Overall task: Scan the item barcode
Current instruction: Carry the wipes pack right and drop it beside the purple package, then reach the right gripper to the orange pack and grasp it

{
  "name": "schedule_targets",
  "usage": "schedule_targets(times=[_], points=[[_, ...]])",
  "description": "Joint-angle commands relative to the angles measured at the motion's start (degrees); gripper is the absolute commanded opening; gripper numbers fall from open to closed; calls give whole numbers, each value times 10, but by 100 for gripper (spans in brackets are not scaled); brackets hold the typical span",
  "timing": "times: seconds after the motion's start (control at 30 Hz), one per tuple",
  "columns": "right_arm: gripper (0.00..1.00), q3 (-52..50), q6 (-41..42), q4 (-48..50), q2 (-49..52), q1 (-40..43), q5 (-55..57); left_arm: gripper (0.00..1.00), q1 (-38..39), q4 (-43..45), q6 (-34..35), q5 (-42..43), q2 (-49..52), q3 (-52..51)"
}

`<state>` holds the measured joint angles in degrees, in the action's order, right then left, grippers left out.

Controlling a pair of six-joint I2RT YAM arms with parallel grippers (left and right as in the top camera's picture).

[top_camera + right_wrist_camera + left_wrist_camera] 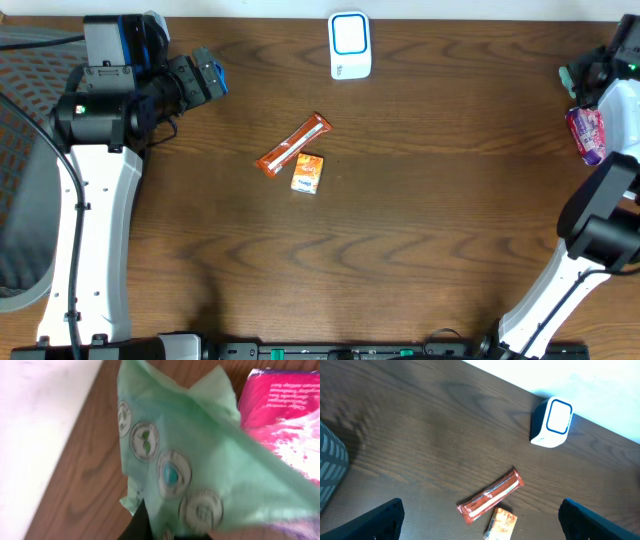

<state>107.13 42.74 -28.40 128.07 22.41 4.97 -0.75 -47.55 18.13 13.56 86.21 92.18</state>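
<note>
- Closest in: the small orange sachet and the orange stick pack lie just beside each other mid-worktop, maybe touching. Any grab at one could easily drag or flip the other.
- Over at the right edge, the green packet fills the wrist view right at the right gripper. It looks pinched by one end, and the gripper is still almost shut on it, though the fingers are almost entirely hidden.
- If that grip is loose, the floppy film drops onto the pink packet just beside it, or slides off the edge.
- The face I can see only has round printed seals and no barcode, so it could get shown to the reader wrong side up.
- The left gripper hangs far left, wide open with nothing in it. It's harmless there, but it could clash with the other arm if both head for the middle together.
- Farthest out, the white barcode scanner stands at the back edge, well apart from the green packet. That's a long carry with a limp, crinkly bag, so it could sag, fold over its own code, or bump the scanner askew.
</note>
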Motion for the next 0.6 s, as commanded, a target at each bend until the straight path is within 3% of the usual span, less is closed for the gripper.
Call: schedule_targets(times=[0.0, 0.07, 0.2, 0.3, 0.57], points=[[13, -1, -3, 12, 25, 9, 20, 98, -2, 0, -5, -2, 3, -2], [22, -1, -4, 14, 31, 16, 20, 98, -2, 0, -5, -2, 3, -2], [27, -1, -30, 8, 31, 32, 20, 98, -2, 0, -5, -2, 3, -2], [22, 3, -30, -16, 24, 45, 11, 98, -2, 0, -5, -2, 3, -2], [20, 4, -30, -18, -41, 44, -93, 98, -2, 0, -5, -2, 3, -2]])
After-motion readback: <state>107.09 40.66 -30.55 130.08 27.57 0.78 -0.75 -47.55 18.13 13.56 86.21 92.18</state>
